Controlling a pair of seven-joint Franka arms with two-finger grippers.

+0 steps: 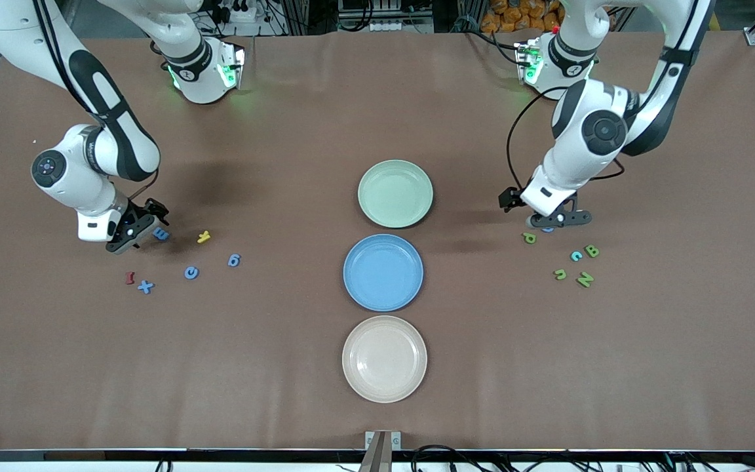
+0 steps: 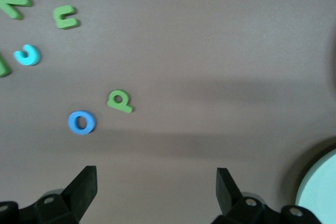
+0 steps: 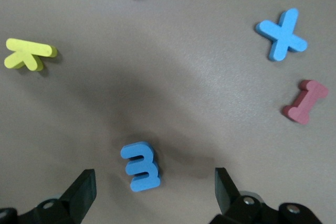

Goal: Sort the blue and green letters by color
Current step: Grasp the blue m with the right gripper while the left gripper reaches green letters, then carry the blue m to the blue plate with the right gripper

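The small flat foam letters lie in two loose clusters on the brown bench. In the middle left of the front view sit the blue E, the blue c, the blue g and the blue X, mixed with a yellow letter and a dark red letter. In the middle right of that view lie the olive green P, the green B, the green n, the green N and a lighter blue c; a blue O shows just beside the P in the left wrist view.

The right gripper hangs low just beside the blue E, fingers spread wide and holding nothing. The left gripper hovers over the blue O, fingers likewise wide apart and empty.

Down the centre of the front view run three round plates, none carrying a letter: pale green plate uppermost, blue plate in the middle, beige plate lowest.
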